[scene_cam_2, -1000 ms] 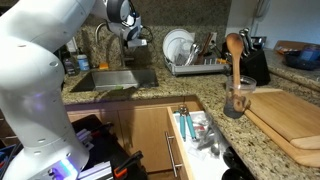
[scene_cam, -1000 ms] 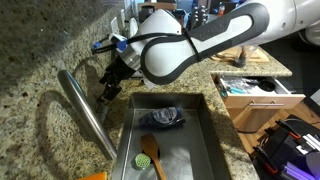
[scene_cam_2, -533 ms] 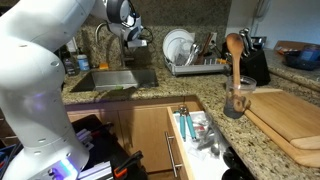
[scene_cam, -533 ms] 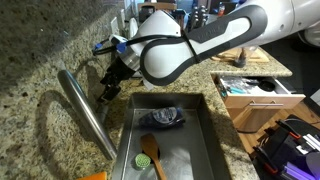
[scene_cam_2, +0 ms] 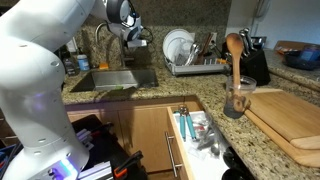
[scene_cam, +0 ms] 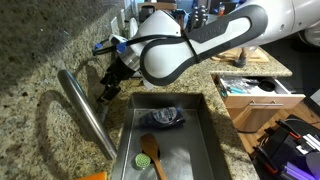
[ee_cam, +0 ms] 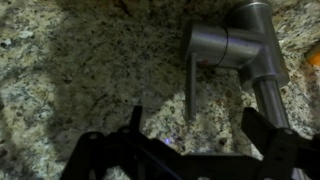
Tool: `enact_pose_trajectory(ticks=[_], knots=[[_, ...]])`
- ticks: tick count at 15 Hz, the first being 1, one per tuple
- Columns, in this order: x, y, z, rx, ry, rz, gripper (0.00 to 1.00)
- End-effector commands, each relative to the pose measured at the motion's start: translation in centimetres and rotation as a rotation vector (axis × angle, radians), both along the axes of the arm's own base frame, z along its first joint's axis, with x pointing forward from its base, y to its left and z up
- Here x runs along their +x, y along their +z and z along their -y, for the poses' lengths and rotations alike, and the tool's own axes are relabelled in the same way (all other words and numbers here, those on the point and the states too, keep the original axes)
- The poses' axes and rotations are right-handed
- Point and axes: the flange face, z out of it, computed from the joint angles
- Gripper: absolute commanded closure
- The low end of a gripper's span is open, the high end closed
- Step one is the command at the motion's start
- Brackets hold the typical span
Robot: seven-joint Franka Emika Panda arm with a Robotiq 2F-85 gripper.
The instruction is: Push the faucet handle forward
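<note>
Wrist view looks down on speckled granite countertop (ee_cam: 70, 70), where the faucet handle (ee_cam: 191, 85), a thin brushed-metal lever, sticks out from the round faucet body (ee_cam: 225, 47) at the upper right and points toward the camera. The gripper (ee_cam: 191, 112) has its two dark fingers spread wide apart, holding nothing. The lever's free end lies in the gap between the fingertips, roughly midway, and touches neither finger as far as can be seen. The thick tubular spout (ee_cam: 268, 100) runs off the same body, to the right of the handle and just beside the right finger. In an exterior view the gripper (scene_cam: 107, 92) hangs low over the counter at the far left corner of the steel sink (scene_cam: 207, 130), with the long spout (scene_cam: 88, 115) slanting across the granite just to its left; the handle itself is hidden behind the fingers there. A dark cloth (scene_cam: 165, 117) and a wooden spatula (scene_cam: 150, 150) lie in the basin. In an exterior view from across the kitchen, the gripper (scene_cam_2: 136, 40) sits behind the sink, left of a dish rack (scene_cam_2: 195, 66) holding plates.
</note>
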Motion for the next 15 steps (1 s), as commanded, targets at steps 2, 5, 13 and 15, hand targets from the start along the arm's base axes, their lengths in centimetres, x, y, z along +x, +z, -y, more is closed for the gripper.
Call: enact_pose_trajectory(ticks=[2, 5, 13, 15], knots=[[1.4, -0.5, -0.3, 0.022, -0.001, -0.046, 0.0], [0.7, -0.3, 0.0, 0.007, -0.006, -0.02, 0.0], [0.9, -1.0, 0.1, -0.014, 0.0, -0.022, 0.34], [1.0, -1.2, 0.2, -0.016, -0.005, -0.027, 0.47]])
